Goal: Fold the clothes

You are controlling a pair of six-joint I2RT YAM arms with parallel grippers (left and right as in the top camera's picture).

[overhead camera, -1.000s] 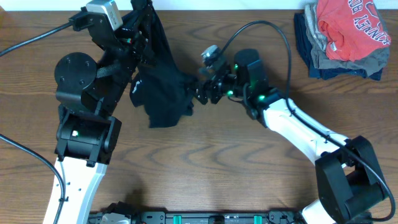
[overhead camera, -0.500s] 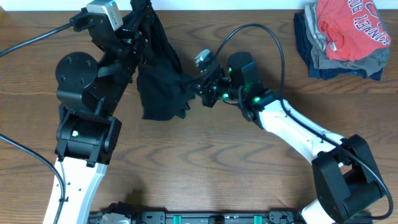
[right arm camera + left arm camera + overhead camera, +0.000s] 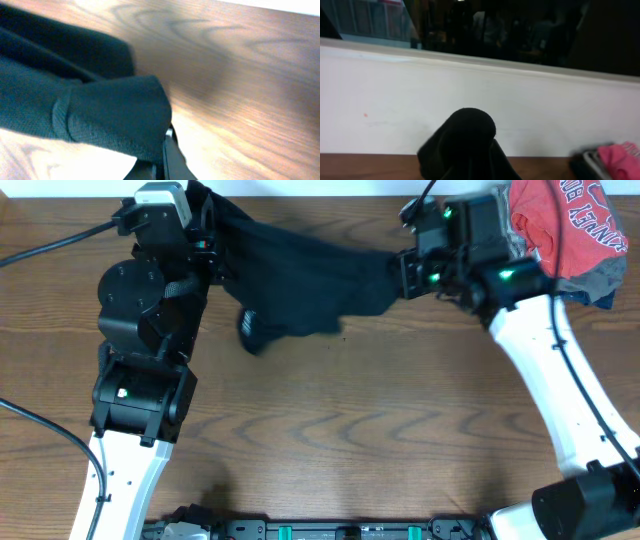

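Observation:
The clothes (image 3: 310, 270), a black floppy garment, hang stretched in a band across the far side of the table between my two grippers. My left gripper (image 3: 207, 228) is shut on the garment's left end at the far left. In the left wrist view a bunched black fold (image 3: 465, 145) hides the fingers. My right gripper (image 3: 402, 275) is shut on the right end, next to the pile of other clothes. In the right wrist view the hemmed black cloth (image 3: 100, 112) is pinched at the right gripper (image 3: 164, 161). A loose part (image 3: 255, 330) droops above the table.
A red shirt with white lettering (image 3: 570, 225) lies on top of grey and navy garments (image 3: 600, 280) at the far right corner, right behind the right arm. A black cable (image 3: 50, 245) runs to the left arm. A white wall (image 3: 470, 75) borders the table's far edge.
The right gripper shut on the black garment and pulled it right and toward the far side, spreading the bunched cloth into a long band. The left gripper kept its hold in place.

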